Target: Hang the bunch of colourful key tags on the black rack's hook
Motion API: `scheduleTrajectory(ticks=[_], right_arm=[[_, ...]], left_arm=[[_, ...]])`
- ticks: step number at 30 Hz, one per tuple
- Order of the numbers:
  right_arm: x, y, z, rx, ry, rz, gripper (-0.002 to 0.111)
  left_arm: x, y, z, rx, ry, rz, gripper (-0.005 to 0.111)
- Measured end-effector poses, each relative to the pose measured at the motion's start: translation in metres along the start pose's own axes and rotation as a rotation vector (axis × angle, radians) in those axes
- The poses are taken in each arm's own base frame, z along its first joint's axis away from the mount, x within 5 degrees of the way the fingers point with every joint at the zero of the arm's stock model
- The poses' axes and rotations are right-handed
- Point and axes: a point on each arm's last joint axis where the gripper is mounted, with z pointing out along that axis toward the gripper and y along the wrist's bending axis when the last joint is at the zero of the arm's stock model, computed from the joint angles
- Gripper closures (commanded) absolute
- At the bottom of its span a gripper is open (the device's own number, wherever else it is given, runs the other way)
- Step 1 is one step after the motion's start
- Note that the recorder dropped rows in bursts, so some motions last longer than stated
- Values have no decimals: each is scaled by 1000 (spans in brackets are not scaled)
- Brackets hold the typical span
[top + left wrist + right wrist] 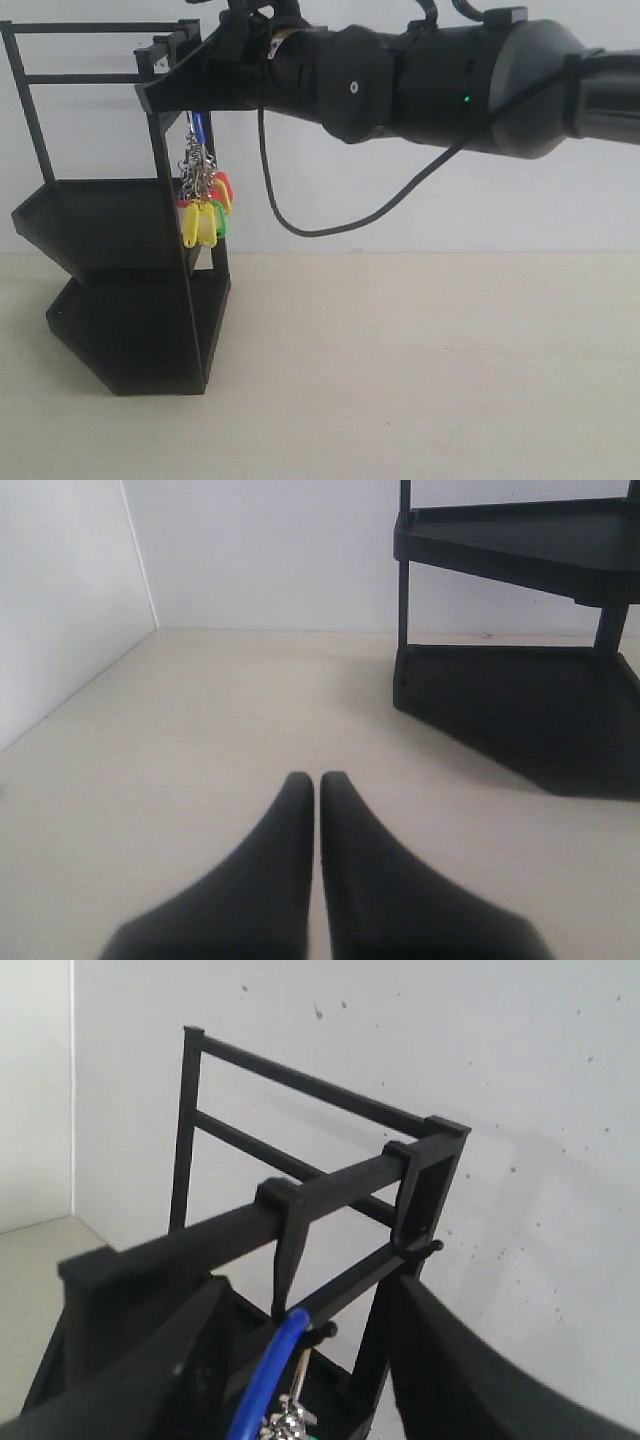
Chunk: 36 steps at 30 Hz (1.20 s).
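From where I stand the rack (pixel 120 220) sits on the table (pixel 420 360) out at about 9 o'clock, two angled trays one above the other, thin bars running up to the top rails. The right arm (pixel 450 80) comes in high from 3 o'clock and reaches across to the rack's top, a black cable (pixel 300 228) sagging beneath it.

The bunch (pixel 203 205) hangs in the air against the rack's 3 o'clock edge, level with the upper tray and well clear of the table. Its yellow tags are lowest, red and green ones show beside them, and silver rings climb to the blue loop (pixel 268 1375) just under the top rail.

Seen from its wrist, the right hand (pixel 305 1295) is part open, with its fingers (pixel 470 1380) on either side of the rail and neither touching the loop. The loop rises between them to the foot of the hook (pixel 290 1250), a thin prong dropping from a clip on the rail. I cannot tell whether the loop's weight rests on the hook's bend.

The left hand (pixel 317 780) is low over the table with its fingers pressed together and nothing between them. The rack's trays stand well apart from it.
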Motion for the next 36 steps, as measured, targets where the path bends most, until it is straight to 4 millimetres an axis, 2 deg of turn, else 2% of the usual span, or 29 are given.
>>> scheduleTrajectory(ticks=[7, 9, 14, 16, 17, 22, 26, 32, 36], right_arm=[[-24, -3, -20, -22, 24, 0, 61], [-28, -3, -26, -33, 46, 0, 65], [-33, -1, -40, -78, 150, -2, 94], [-33, -1, -47, -101, 214, -6, 109], [-32, -1, -50, -114, 252, -7, 108], [-19, -6, -64, -157, 442, -11, 108], [-7, -4, -76, -171, 516, 1, 108], [13, -1, -110, -158, 576, 57, 108], [48, 6, -150, -161, 697, 125, 108]], left_arm=[[0, 0, 0, 0, 0, 0, 102], [0, 0, 0, 0, 0, 0, 102], [0, 0, 0, 0, 0, 0, 102], [0, 0, 0, 0, 0, 0, 102], [0, 0, 0, 0, 0, 0, 102], [0, 0, 0, 0, 0, 0, 102], [0, 0, 0, 0, 0, 0, 102], [0, 0, 0, 0, 0, 0, 102], [0, 0, 0, 0, 0, 0, 102]])
